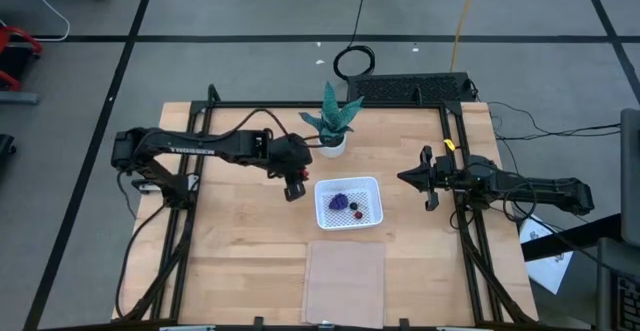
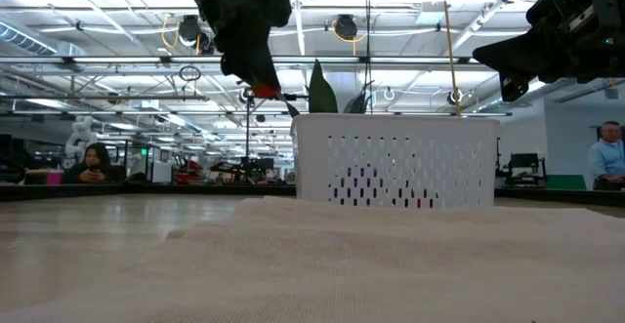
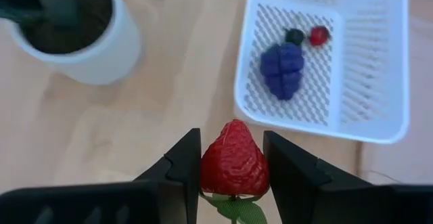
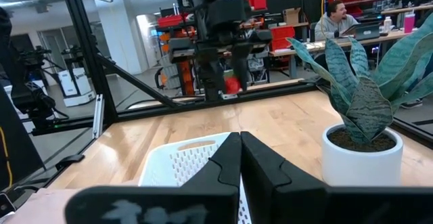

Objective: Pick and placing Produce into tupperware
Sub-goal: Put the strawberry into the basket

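Note:
My left gripper [image 3: 233,158] hangs above the table just left of the white tupperware [image 1: 349,202], shut on the red strawberry [image 3: 234,162]; the strawberry [image 2: 265,92] also shows red in the low view and in the right wrist view [image 4: 232,84]. Inside the tupperware [image 3: 379,75] lie the purple grape cluster [image 3: 283,70], the small blackish fruit [image 3: 294,36] and the small dark red one [image 3: 318,34]. My right gripper [image 1: 403,178] waits shut, raised to the right of the tupperware. My left gripper pinches the strawberry's red body [image 3: 211,166] between its two fingers, one on each side. The fingers come from above, pointing down. The strawberry is lifted clear of the table, its pointed tip facing down and its green leaves [image 3: 238,209] back between the fingers.
A green leafy plant in a white pot [image 1: 331,141] stands just beyond the tupperware, close to my left gripper. A flat tan sheet [image 1: 345,281] lies near the table's near edge. People sit in the room behind the table.

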Tool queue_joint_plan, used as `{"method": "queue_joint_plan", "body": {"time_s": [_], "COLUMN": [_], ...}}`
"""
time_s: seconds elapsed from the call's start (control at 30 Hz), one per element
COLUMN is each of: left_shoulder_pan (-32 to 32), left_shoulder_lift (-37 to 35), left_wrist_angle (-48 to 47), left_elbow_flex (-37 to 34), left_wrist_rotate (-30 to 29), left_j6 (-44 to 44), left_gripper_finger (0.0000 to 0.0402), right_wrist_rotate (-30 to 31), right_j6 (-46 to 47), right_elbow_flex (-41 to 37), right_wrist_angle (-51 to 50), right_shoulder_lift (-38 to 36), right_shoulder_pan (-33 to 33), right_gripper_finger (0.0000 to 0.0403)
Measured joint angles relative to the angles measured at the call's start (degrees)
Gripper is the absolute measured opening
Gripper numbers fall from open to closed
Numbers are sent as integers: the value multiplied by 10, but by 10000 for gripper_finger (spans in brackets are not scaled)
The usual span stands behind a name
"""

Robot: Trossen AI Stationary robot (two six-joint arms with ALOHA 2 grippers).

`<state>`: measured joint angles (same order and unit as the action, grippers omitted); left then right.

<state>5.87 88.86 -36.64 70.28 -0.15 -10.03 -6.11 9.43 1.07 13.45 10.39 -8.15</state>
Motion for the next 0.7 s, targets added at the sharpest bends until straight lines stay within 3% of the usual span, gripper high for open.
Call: {"method": "queue_joint_plan", "body": {"time_s": [0.43,0.7], "left_shoulder_pan": [-30,-35], "left_shoulder_lift": [139,215], "left_wrist_angle": [-114,-136], "left_elbow_flex": [170,250], "left_wrist_rotate": [17,49], "left_j6": [30,60], "left_gripper_finger": [129,129], "right_wrist_rotate": [0,0], "right_j6": [2,2], "right_elbow_flex": [0,0], "right_wrist_angle": [0,0], "right_shoulder_lift": [0,0], "right_shoulder_pan": [0,0], "right_gripper_finger": [0,0]}}
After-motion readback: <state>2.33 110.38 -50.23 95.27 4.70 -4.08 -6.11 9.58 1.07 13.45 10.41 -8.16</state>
